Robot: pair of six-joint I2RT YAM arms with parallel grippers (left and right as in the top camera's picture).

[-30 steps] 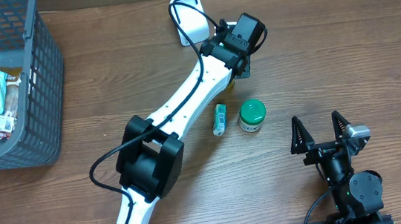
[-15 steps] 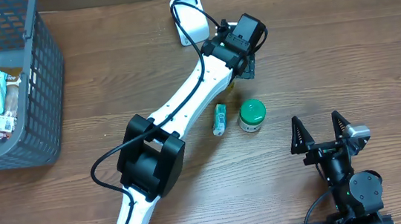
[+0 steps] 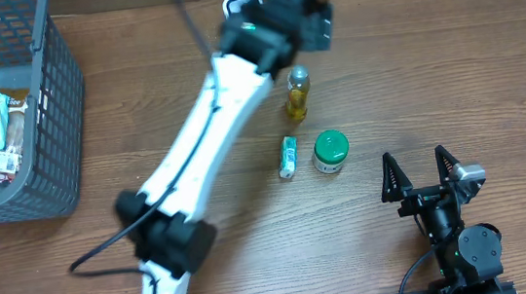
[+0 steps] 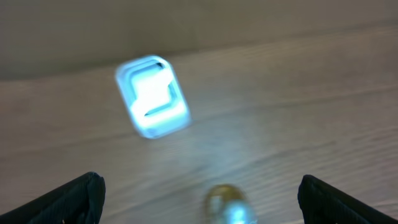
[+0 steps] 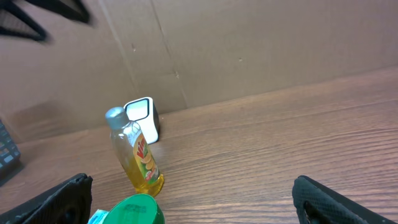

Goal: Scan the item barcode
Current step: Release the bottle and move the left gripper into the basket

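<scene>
Wood-grain table (image 3: pixel 489 64), upright bottle (image 3: pixel 299 94), cardboard wall (image 5: pixel 249 43) behind

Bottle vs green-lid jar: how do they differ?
The bottle is tall and slim; the jar is squat and wide. The bottle has a small silver cap, the jar a broad green lid. The bottle shows yellow liquid; the jar's contents are hidden. Both stand upright on the table, neither held.

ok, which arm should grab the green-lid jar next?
Right, probably: the right end effector, open, sits near the green-lid jar, nothing between; the left end effector hovers farther off above the scanner.
</scene>
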